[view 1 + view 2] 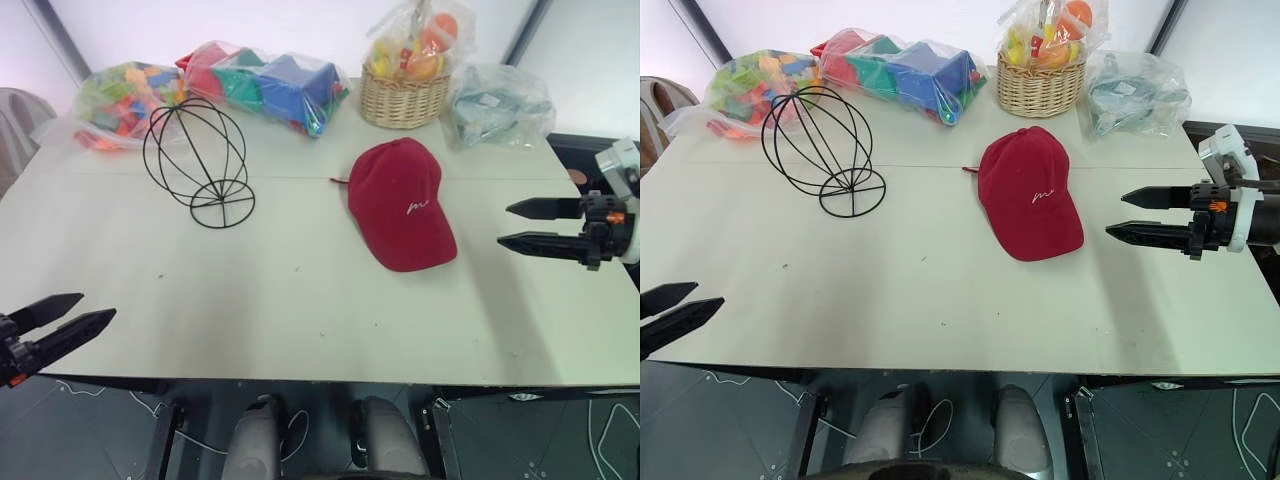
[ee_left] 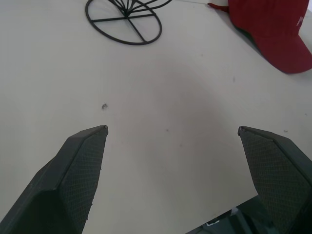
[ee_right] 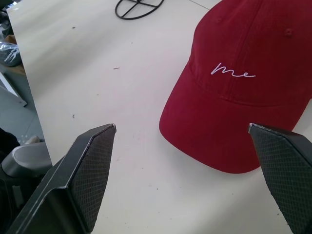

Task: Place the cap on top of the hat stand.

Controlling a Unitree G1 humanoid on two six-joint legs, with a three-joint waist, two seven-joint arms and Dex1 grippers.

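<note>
The dark red cap (image 1: pixel 402 203) lies flat on the white table (image 1: pixel 300 290), right of centre, its brim toward the front edge and white script on its front. The black wire hat stand (image 1: pixel 196 160) sits upright at the back left, bare. My right gripper (image 1: pixel 503 223) hovers open just right of the cap, fingers pointing at it; in the right wrist view the cap (image 3: pixel 243 92) lies ahead between the spread fingers (image 3: pixel 87 170). My left gripper (image 1: pixel 95 306) is open at the table's front left corner, far from both; its wrist view catches the stand's ring base (image 2: pixel 124 22).
Along the back edge stand a wicker basket (image 1: pixel 404 95) of bagged fruit, a bag of coloured blocks (image 1: pixel 270 85), another bag of toys (image 1: pixel 120 100) behind the stand, and a clear bag (image 1: pixel 497 105) at the right. A grey chair (image 1: pixel 20 115) sits at far left.
</note>
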